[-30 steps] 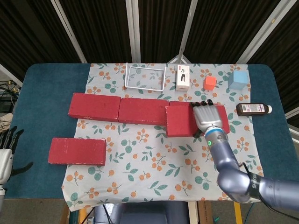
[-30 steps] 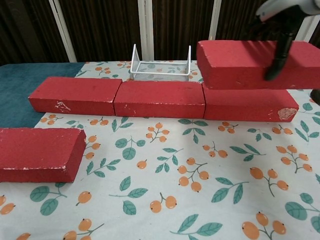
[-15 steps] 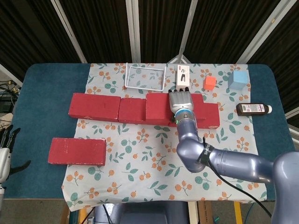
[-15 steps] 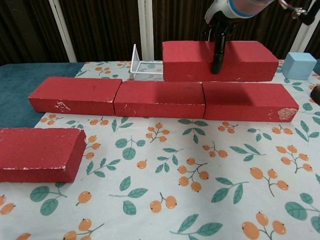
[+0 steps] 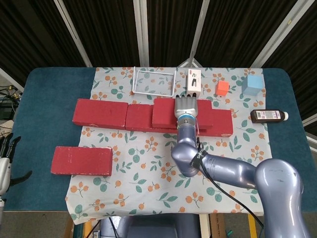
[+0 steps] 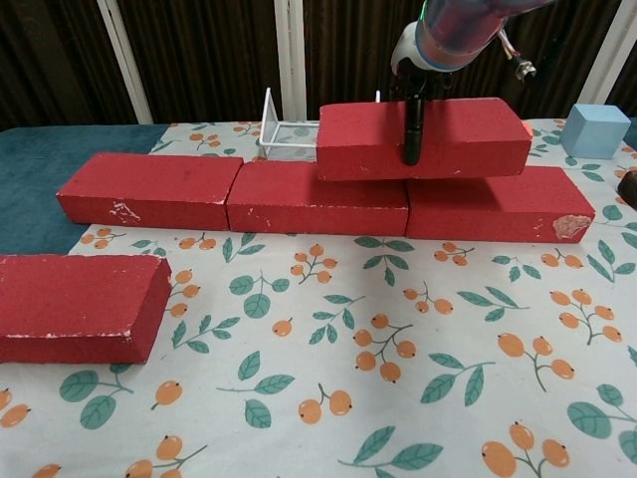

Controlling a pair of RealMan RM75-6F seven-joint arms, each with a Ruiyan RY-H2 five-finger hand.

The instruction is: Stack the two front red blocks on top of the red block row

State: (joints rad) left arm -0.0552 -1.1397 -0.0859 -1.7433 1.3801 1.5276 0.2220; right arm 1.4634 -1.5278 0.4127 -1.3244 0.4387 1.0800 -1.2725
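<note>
On floral cloth (image 5: 148, 163), right hand (image 5: 185, 105) gripped carried red block (image 6: 423, 137), lowered from above toward block row (image 6: 318, 194); second block (image 6: 75, 307) remained in front.

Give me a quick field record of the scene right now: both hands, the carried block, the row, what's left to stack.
right robot hand: grips the carried red rectangular block from above
carried block: over the seam between the middle and right blocks of the red block row; still held just above them
row: three red blocks end to end
remaining front red block: on the floral cloth, untouched
left robot hand: at the table's left edge, holds nothing
</note>
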